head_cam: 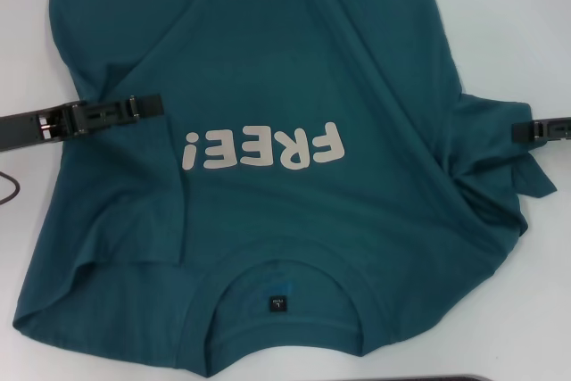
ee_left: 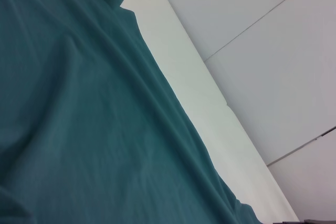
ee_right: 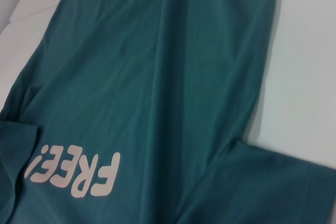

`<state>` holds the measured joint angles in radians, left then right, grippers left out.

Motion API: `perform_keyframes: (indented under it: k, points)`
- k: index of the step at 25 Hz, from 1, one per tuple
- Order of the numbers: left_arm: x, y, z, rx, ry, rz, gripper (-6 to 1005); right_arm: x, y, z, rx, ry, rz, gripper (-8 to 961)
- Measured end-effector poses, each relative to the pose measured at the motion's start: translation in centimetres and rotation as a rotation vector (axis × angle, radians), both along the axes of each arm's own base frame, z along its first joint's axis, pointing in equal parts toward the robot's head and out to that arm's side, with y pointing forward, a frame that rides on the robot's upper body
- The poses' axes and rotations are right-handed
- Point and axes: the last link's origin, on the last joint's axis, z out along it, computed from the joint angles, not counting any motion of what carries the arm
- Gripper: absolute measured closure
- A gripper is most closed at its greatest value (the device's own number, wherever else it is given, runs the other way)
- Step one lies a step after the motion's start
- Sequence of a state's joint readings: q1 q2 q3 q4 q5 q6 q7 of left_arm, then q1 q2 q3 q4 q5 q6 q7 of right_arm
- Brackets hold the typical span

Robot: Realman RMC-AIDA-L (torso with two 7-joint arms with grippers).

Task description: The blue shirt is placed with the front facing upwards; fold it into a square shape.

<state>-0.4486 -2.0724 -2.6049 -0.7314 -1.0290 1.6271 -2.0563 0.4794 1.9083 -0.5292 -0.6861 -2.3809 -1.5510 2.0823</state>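
On the white surface [head_cam: 526, 24] we see the blue shirt [head_cam: 268, 69] spread front-up, collar nearest us. Our left gripper [head_cam: 152, 106] lies over its left sleeve, right gripper [head_cam: 519, 130] at the bunched right sleeve; whether either grips, we cannot tell.

"FREE!" on blue shirt [head_cam: 294, 51] (chest).

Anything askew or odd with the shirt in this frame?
The blue shirt lies skewed: its right sleeve is bunched beside the right gripper, and the left sleeve is folded in under the left gripper. No damage visible.
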Motion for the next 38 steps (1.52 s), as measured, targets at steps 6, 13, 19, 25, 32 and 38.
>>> perform_keyframes:
  k: [6,13,19,25,32,38]
  points:
    - [0.1,0.0,-0.3,-0.009,-0.001,-0.003,78,-0.6,0.6,-0.5,0.001,0.002,0.015,55]
    - [0.0,0.1,-0.3,-0.004,0.004,0.001,80,-0.1,0.9,-0.7,0.002,-0.045,-0.008,102]
    - [-0.1,0.2,-0.2,-0.002,0.007,0.003,80,0.0,0.8,-0.6,0.000,-0.046,-0.011,330]
    - [-0.2,0.3,-0.1,0.003,0.013,0.008,80,-0.3,1.1,-0.7,0.001,-0.042,-0.003,463]
    - [-0.3,0.3,-0.2,0.004,0.015,0.006,80,-0.4,1.3,-0.6,0.006,-0.040,0.001,704]
    - [-0.3,0.4,-0.2,0.005,0.017,0.005,80,-0.4,1.2,-0.5,0.012,-0.037,0.000,901]
